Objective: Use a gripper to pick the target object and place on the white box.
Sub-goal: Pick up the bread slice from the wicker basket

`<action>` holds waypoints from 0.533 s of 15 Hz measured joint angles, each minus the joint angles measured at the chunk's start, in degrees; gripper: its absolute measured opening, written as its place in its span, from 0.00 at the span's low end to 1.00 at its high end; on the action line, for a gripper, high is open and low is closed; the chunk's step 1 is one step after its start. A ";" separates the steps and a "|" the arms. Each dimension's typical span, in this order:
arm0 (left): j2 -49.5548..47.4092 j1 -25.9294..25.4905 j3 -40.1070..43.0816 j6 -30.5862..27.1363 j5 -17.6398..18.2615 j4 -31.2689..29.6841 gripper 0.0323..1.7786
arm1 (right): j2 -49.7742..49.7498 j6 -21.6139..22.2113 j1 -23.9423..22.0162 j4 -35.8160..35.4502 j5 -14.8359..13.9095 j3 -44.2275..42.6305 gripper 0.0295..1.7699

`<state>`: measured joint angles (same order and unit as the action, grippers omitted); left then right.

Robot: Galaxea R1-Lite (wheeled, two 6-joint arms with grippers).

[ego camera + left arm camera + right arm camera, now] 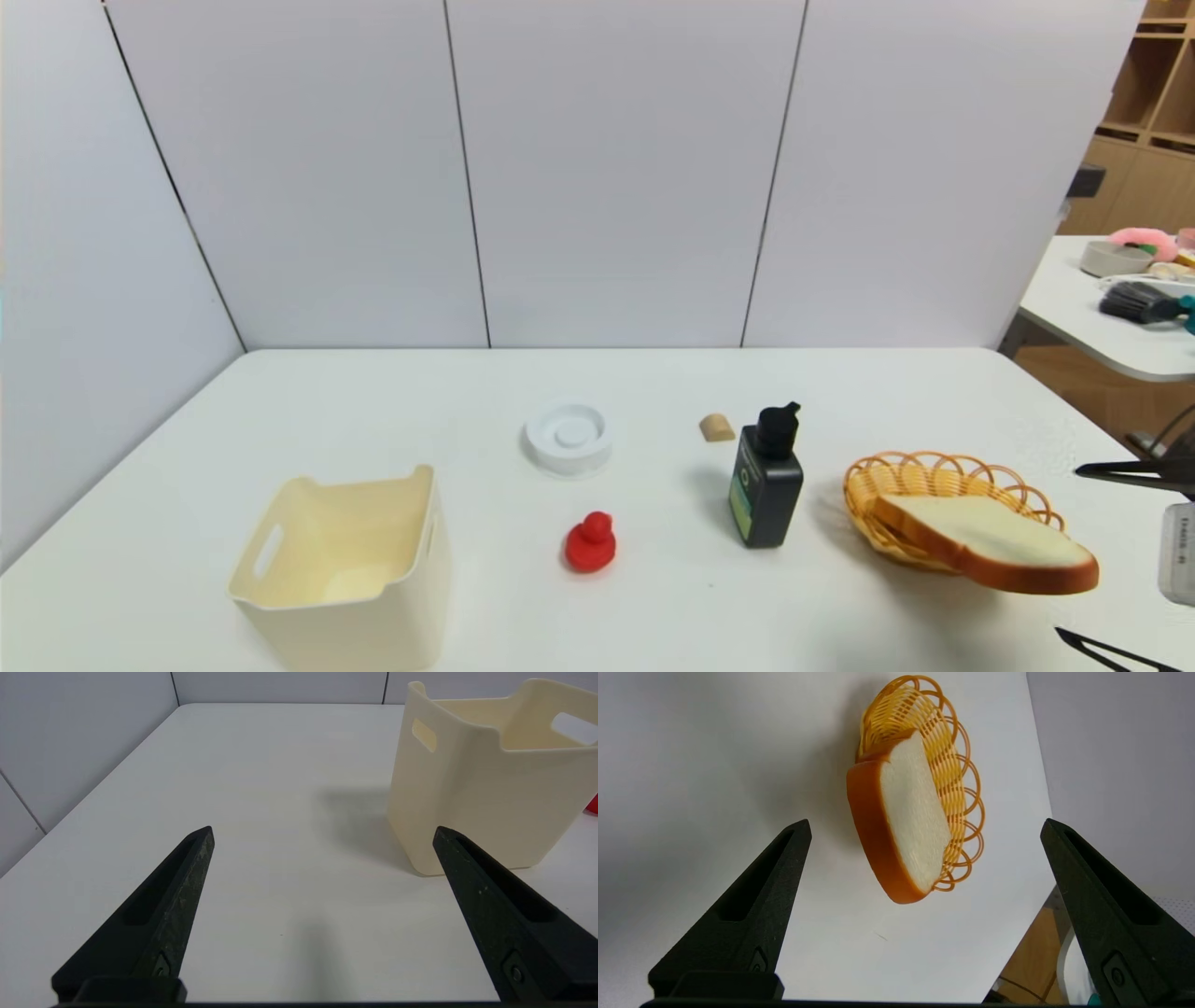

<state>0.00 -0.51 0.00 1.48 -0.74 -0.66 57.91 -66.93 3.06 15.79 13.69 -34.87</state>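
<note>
The toast slice [990, 551], white-faced with an orange-brown crust, lies tilted on the near rim of an orange wicker basket [920, 481] at the table's right and overhangs it toward me. My right gripper [1066, 551] hangs open at the right edge of the head view, just right of the toast. In the right wrist view the toast [915, 812] sits beyond and between the spread fingers [761, 905], apart from them. The cream-white box [345, 569] stands empty at the near left. My left gripper [322, 830] is open over bare table, with the box [467, 793] just ahead to one side.
A black pump bottle [766, 481] stands left of the basket. A red toy duck [590, 543], a round white dish [567, 436] and a small tan piece [717, 427] lie mid-table. The table's right edge runs close to the basket. Grey panels wall the back and left.
</note>
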 joint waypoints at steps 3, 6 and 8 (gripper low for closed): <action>0.00 0.00 0.00 -0.02 -0.02 0.00 0.95 | 3.10 0.00 -1.24 0.02 0.04 0.30 0.96; 0.00 0.00 0.00 -0.02 -0.02 -0.02 0.95 | 5.74 -0.02 -2.07 -0.41 0.22 0.50 0.96; 0.00 0.00 0.00 0.00 -0.02 0.00 0.95 | 7.74 -0.11 -2.99 -2.49 0.41 0.50 0.96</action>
<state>0.00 -0.51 0.00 1.48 -0.77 -0.66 65.65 -67.04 0.07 13.30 14.10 -34.37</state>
